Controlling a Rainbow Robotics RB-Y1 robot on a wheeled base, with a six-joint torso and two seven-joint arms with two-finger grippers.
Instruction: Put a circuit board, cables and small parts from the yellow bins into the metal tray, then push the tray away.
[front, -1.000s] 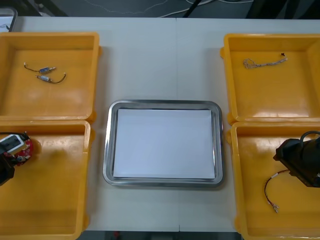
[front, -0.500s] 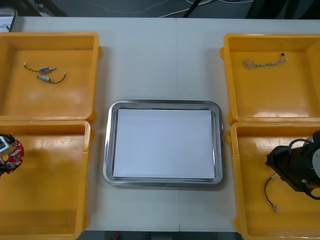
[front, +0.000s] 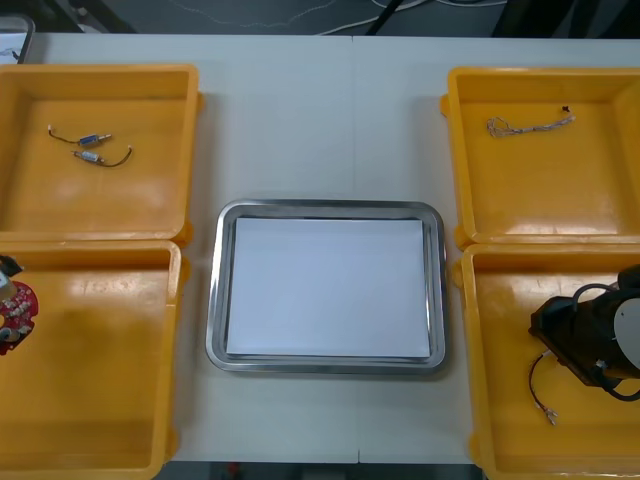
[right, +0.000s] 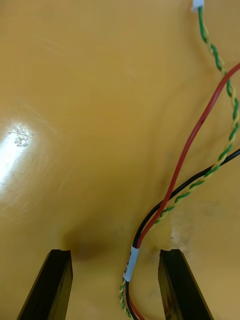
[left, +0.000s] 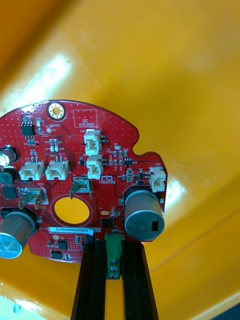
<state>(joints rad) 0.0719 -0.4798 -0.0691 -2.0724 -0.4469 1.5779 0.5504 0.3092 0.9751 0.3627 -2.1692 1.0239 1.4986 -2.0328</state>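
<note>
The round red circuit board, printed "QC STICKER", is gripped at its edge by the left gripper over the near left yellow bin. The red and yellow cable is seen between the parted fingers of the right gripper, on the near right bin floor.

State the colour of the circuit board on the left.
Red; the circuit board shows best in the left wrist view.

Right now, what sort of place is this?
Likely an electronics kitting bench: yellow bins of cables and small metal parts flank a metal tray; the left gripper holds a round red circuit board; the right gripper straddles another cable.
</note>
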